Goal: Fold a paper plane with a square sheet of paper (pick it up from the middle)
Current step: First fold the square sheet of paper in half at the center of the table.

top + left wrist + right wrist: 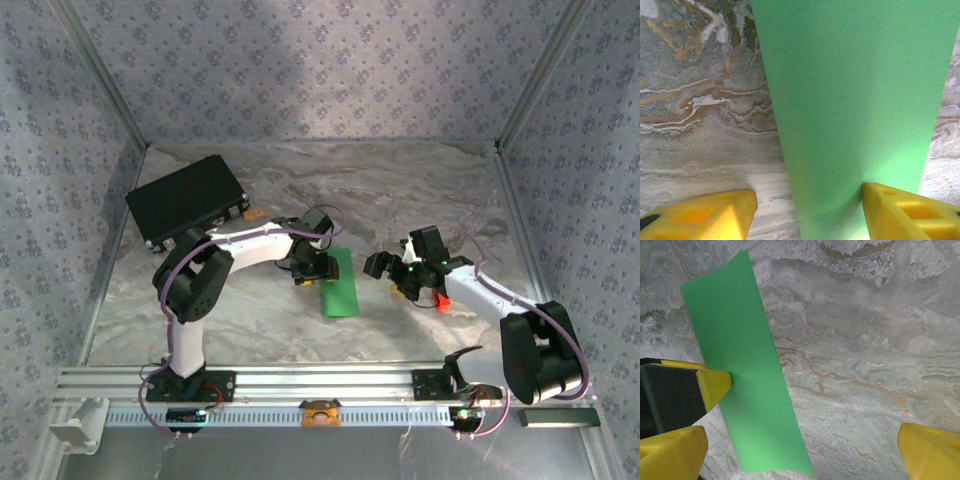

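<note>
L gripper (312, 262): jaws apart, nothing clamped, straddling green paper's left edge. Paper folded to narrow strip, flat on marble table (420, 190), left edge running fwd between the fingertips. One yellow fingertip (900, 210) touching strip's edge, other on bare table just beside. R gripper (800, 452): spread wide, empty, strip lying near one fingertip, well apart from other. Small red block (440, 303) just beside R wrist.

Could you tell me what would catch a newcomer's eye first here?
The bright green paper, a narrow strip, stands out mid-table. The left gripper rests a finger on its left edge, and the open right gripper hangs to its right. A black case sits far left.
</note>
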`<state>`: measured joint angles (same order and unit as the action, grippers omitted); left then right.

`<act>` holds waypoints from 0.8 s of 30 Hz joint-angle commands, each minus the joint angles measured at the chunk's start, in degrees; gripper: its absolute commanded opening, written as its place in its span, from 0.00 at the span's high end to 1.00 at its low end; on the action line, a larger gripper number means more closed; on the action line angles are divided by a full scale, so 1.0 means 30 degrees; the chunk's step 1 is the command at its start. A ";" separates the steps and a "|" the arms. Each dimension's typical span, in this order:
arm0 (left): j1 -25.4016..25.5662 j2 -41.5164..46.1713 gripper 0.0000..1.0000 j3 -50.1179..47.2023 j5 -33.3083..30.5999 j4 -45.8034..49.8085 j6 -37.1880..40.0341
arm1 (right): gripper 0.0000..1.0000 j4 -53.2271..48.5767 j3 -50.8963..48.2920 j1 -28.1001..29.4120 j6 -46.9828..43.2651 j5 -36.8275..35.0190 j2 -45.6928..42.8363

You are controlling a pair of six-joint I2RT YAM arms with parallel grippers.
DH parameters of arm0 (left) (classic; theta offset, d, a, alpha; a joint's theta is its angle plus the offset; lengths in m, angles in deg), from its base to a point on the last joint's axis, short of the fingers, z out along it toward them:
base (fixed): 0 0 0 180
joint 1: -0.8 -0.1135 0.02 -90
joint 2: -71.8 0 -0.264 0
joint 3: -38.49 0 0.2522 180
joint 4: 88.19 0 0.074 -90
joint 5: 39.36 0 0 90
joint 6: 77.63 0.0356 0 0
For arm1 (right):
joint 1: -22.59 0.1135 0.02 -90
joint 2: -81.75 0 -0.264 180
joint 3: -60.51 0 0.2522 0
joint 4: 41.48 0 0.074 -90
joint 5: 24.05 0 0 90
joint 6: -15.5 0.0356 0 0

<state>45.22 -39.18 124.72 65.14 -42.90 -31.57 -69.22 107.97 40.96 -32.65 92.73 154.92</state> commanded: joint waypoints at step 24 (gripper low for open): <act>0.0214 -0.3055 0.38 0.0629 -0.1077 -0.0562 0.0880 | 0.01 -0.0138 0.0021 -0.0061 0.0376 0.0007 0.0001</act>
<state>45.29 -41.63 128.53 65.12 -38.53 -30.13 -69.17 107.97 40.96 -32.24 92.73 154.92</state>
